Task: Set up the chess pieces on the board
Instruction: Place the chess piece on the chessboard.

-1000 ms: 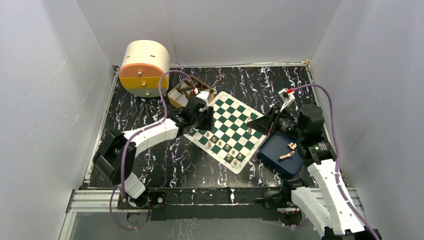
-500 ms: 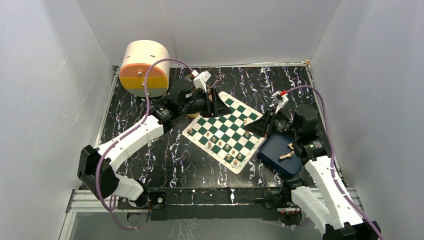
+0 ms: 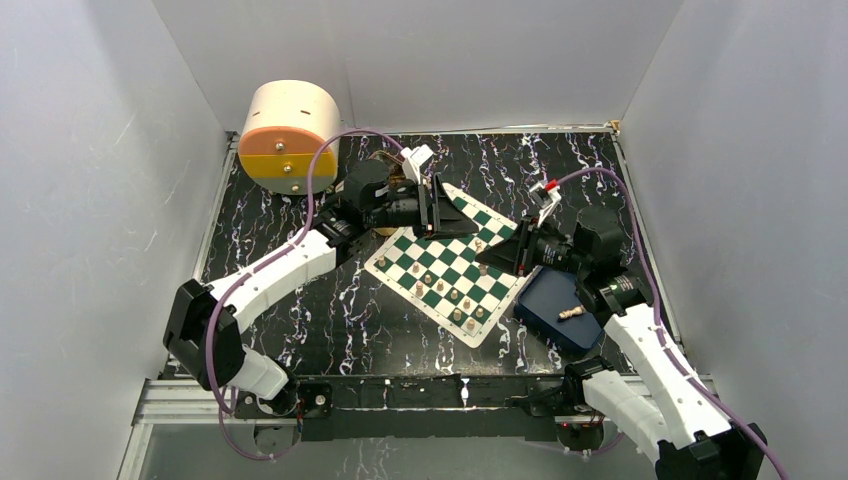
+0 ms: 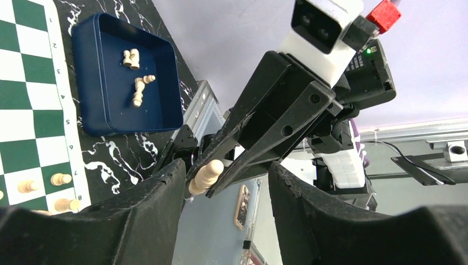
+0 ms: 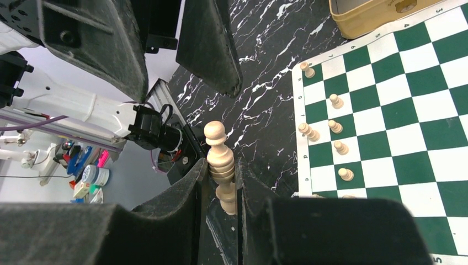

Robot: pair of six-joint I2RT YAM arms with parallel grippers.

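- The held piece (image 5: 217, 144), a light turned figure with a round head, is up in the air above the right part of the board (image 5: 419, 83). It is pinched around its lower body by the narrow jaws of the right gripper (image 5: 222, 168), with the head end poking free.
- The left gripper (image 4: 225, 171) faces it head-on from the far left. Its jaws are well apart and empty, and the figure sits in line with the gap between them.
- Below, standing pieces (image 5: 335, 101) line one side of the board, and most squares are bare.
- Just right of the board on the table (image 5: 265, 72), the blue tray (image 4: 107, 105) holds a few loose pieces (image 4: 138, 91) lying flat.
- This looks like a mid-air handover, or a regrip to get the figure upright.
- Next, I'd say the left jaws need to close on the free head end before the right lets go. Then the figure goes down upright on a bare square, clear of its neighbours.
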